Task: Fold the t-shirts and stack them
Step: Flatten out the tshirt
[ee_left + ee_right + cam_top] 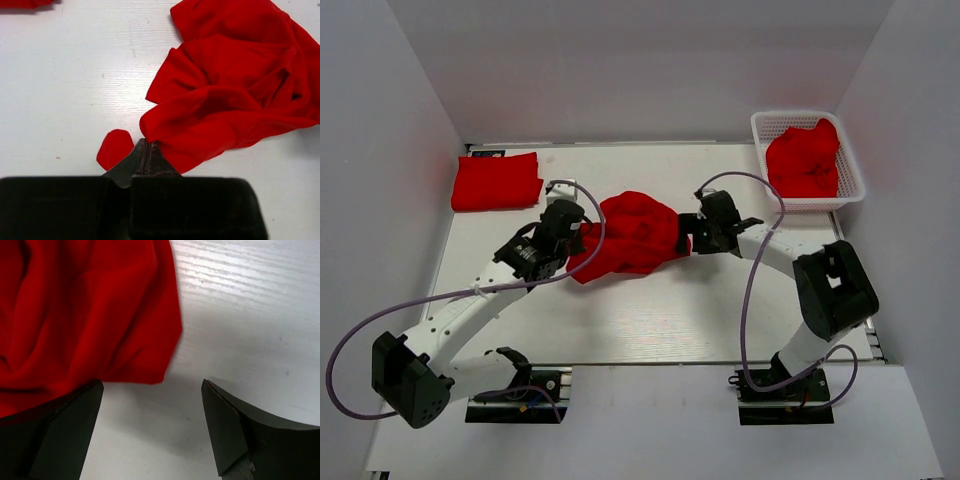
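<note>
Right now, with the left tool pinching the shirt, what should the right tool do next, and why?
Probably ease the right tool onto the crumpled t-shirt and close at its edge: its jaws stand open, the cloth beside one finger, while the left tool is shut on the opposite side.

The top view shows three red bundles of cloth. One folded t-shirt (pixel 497 181) lies at the upper left, one crumpled t-shirt (pixel 630 235) at the centre, and one bunched t-shirt (pixel 803 160) at the upper right. It is not possible to tell whether the folded one or the bunched one is more than a single shirt. There is one white mesh basket (pixel 852 178). There are two arms, the left arm (pixel 470 302) and the right arm (pixel 835 290). Each ends in one gripper, the left gripper (pixel 147 146) and the right gripper (pixel 152 405), and each gripper has two fingers. Two purple cables (pixel 748 300) loop, one beside each arm. There is one white table (pixel 660 320).
</note>
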Available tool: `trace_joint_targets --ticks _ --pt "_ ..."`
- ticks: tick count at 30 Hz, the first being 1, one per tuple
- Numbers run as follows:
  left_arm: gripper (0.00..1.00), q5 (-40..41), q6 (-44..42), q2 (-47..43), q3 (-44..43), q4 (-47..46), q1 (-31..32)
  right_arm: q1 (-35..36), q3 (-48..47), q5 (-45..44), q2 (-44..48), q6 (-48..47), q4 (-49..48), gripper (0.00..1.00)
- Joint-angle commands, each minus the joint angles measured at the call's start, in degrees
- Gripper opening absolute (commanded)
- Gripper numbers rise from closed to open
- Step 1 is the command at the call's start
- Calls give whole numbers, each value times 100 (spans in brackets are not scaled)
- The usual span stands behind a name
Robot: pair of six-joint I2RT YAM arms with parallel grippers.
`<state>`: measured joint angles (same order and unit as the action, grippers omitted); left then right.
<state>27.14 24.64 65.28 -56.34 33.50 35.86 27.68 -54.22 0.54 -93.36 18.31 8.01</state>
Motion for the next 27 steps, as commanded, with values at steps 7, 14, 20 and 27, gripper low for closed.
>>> trace_joint_targets --ticks 7,14,20,27 --pt "0 -182 58 -550 219 148 -17 123 -704 61 -920 226 -440 76" --pt "0 -235 58 -665 167 148 -17 141 -573 184 -860 235 -722 0" --pt "0 431 5 -823 -438 148 -17 106 -634 -305 352 -361 -907 0" --pt "0 1258 -214 -928 -1651 -17 -17 123 -1363 -1301 1917 -1029 -291 0"
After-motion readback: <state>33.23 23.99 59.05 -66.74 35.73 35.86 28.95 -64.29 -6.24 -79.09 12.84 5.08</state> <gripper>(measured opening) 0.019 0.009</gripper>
